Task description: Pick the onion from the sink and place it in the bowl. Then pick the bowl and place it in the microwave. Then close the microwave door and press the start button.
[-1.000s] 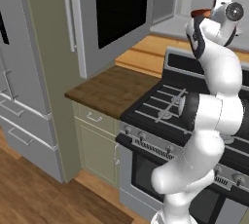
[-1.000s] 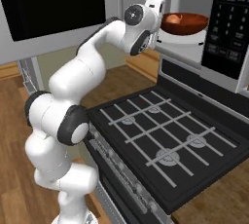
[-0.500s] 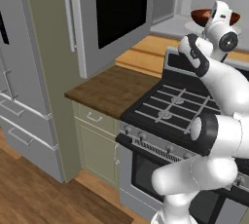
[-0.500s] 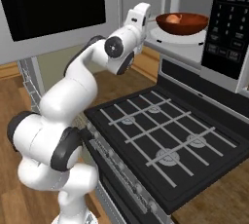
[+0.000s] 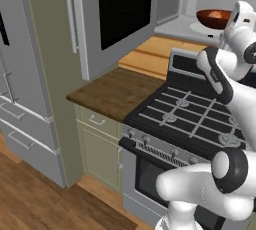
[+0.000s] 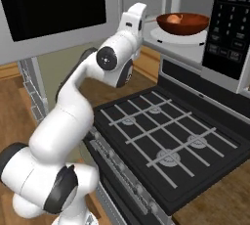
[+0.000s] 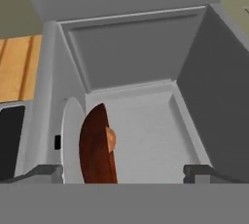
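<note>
The reddish-brown bowl (image 6: 184, 22) sits on the white turntable plate (image 6: 168, 36) inside the open microwave (image 6: 229, 28), with the orange-tan onion (image 6: 173, 18) in it. My gripper (image 6: 148, 21) hangs just outside the bowl's left rim, open and holding nothing. The hand view is rolled: the bowl (image 7: 96, 146) appears on edge with the onion (image 7: 112, 140) peeking past its rim, ahead of my gripper (image 7: 121, 173), whose fingertips (image 7: 46, 172) stand wide apart. From the left, the bowl (image 5: 214, 18) is beside my hand. The microwave door (image 5: 122, 14) stands swung open. The sink is out of view.
A black-fronted gas stove (image 6: 166, 136) with burner grates lies right under the microwave. A wooden counter (image 5: 112, 91) over pale cabinets is left of it, and a grey fridge (image 5: 25, 74) stands further left. The microwave's keypad (image 6: 233, 11) is at the right.
My hand has drawn back a little from the bowl, which stays on the turntable. The elbow and forearm have swung and rolled to a new pose.
</note>
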